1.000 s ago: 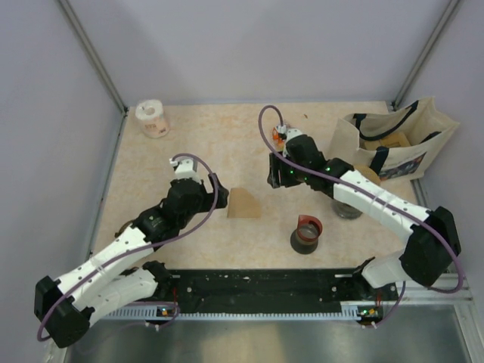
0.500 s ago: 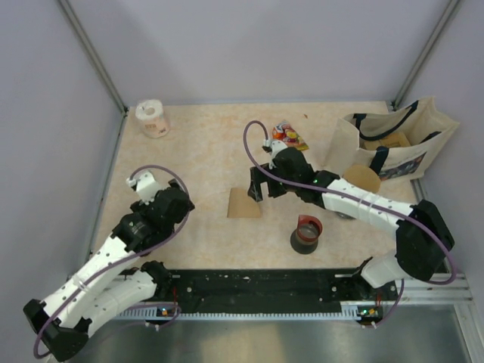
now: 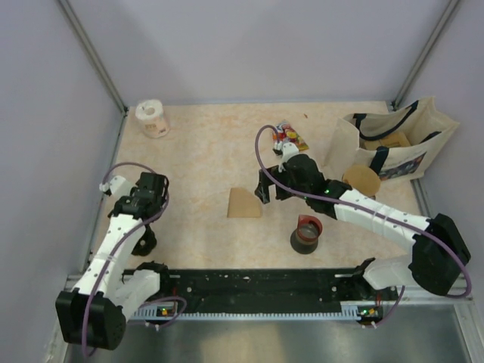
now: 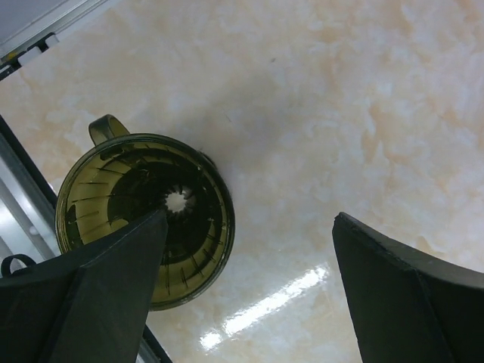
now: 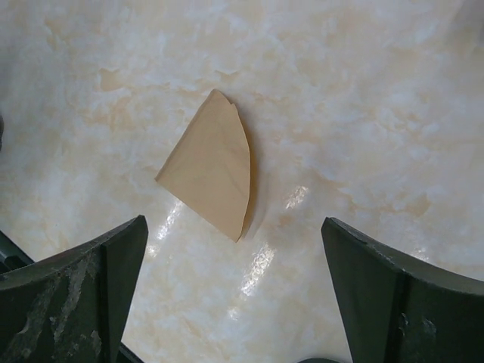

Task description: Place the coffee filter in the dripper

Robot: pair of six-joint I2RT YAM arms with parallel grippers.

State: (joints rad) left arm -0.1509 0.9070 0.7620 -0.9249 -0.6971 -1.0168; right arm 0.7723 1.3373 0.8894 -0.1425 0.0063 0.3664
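Coffee filter [image 5: 210, 175] lay flat on the table [image 3: 204, 151], folded, tan, mid-table, not in the dripper. Dripper [image 4: 144, 219] stood mouth up at the left near edge, well apart from the filter. Its ribs and centre hole showed bare, so nothing was inside.

Right gripper [image 5: 234, 227] hovered over the filter with its jaws spread wide and nothing between them, no contact with the paper. Left gripper [image 4: 251, 227] hung over the table just beside the dripper, also spread wide and empty.

Progress, as a judgement: nothing done yet. The filter needed picking up, likely opening out, carrying across to the dripper and seating in the cone. Thin flat paper looked awkward to pinch off the table.

Counts: one filter, one dripper, one black cup with a red rim [image 3: 305, 234], one paper roll [image 3: 153, 119], one tote bag [image 3: 393, 140], one snack packet [image 3: 289, 136], two arms.
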